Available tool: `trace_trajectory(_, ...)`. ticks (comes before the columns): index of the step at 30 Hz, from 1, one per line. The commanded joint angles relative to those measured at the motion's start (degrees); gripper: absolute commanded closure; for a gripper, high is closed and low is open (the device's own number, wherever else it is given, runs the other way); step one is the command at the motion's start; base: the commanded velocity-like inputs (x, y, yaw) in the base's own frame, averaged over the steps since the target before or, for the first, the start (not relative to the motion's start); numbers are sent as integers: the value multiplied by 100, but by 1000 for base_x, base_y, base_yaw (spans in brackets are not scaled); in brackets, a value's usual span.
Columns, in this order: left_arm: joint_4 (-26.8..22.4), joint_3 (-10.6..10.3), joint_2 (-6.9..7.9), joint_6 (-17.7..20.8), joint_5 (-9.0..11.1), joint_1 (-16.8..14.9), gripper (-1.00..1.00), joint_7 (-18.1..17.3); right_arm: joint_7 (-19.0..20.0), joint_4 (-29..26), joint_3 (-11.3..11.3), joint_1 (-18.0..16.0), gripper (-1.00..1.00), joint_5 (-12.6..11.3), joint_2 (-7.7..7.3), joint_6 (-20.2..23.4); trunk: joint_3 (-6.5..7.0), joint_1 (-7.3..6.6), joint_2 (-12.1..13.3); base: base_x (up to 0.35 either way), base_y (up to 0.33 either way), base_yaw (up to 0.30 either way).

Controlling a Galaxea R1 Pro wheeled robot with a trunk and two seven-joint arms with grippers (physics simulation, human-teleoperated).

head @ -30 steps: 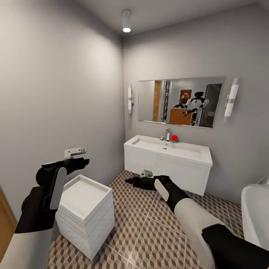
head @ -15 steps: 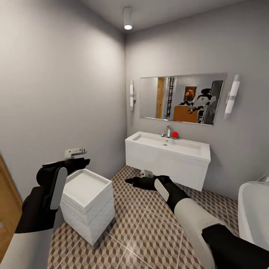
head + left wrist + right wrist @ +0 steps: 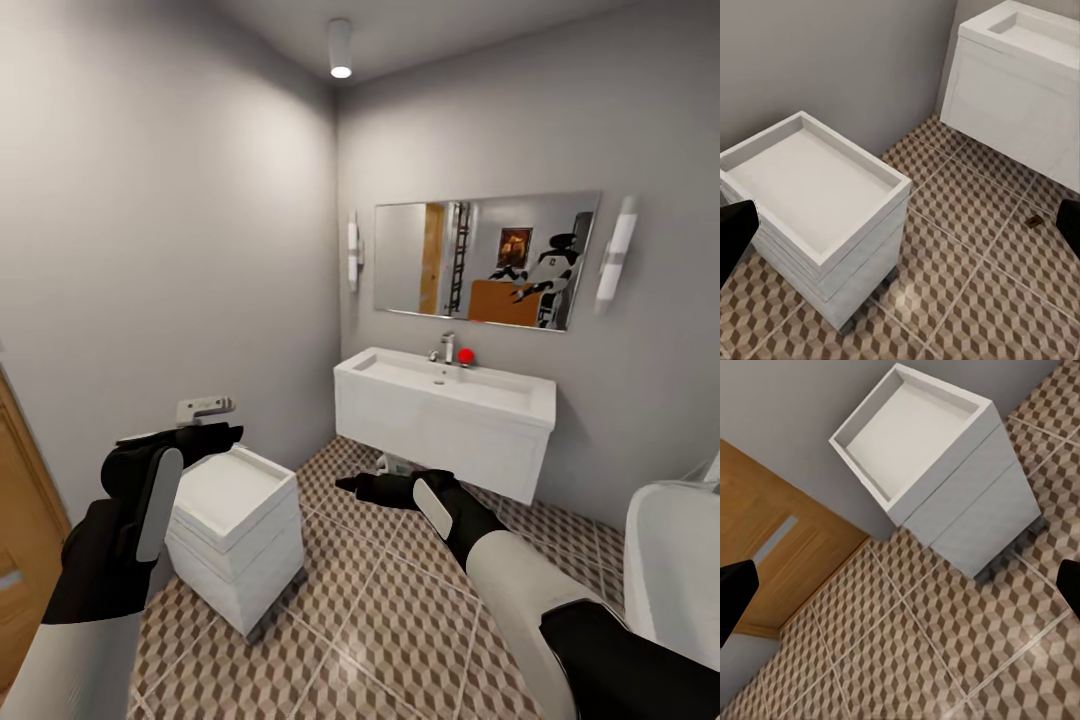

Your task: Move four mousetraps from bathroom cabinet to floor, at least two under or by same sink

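Observation:
My left gripper [image 3: 215, 435] and right gripper [image 3: 350, 484] are held out over the bathroom floor [image 3: 380, 610], both open and empty. In the left wrist view the left gripper [image 3: 900, 225] has its fingertips far apart. A small dark brown flat piece [image 3: 1034, 221], seemingly a mousetrap, lies there on the tiles in front of the wall-hung sink [image 3: 1020, 82]. In the right wrist view the right gripper [image 3: 900, 589] is just as wide. The orange-brown door [image 3: 20, 520] shows at the left edge, and its slot handle [image 3: 776, 540] is seen from the right wrist.
A small white tray-topped unit [image 3: 235, 520] stands on the floor by the left wall, under my left arm. The white sink [image 3: 445, 405] with tap and a red ball [image 3: 465, 356] hangs on the far wall under a mirror [image 3: 485, 260]. A white basin [image 3: 670, 570] is at the right edge.
The whole view has pulled back and shifted, so the camera moved: more floor and more of the door show at the left. Both arms keep the same pose, grippers open.

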Motion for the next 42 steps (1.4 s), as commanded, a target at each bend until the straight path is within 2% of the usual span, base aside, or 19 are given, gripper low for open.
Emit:
trace_trajectory(1,-5,-3,2,21,60,-1,-100,51,6,-3,5,-1,-100,4,0,18,-6,2,-4,-35,-49,141)
trace_trajectory(14,-4,-11,2,21,60,2,-100,51,1,1,8,2,-100,6,0,20,-63,2,-4,-15,-18,197)
trace_trajectory(42,-4,-12,0,21,60,2,-100,51,0,3,16,2,-100,8,0,21,-213,2,-4,-1,46,234)
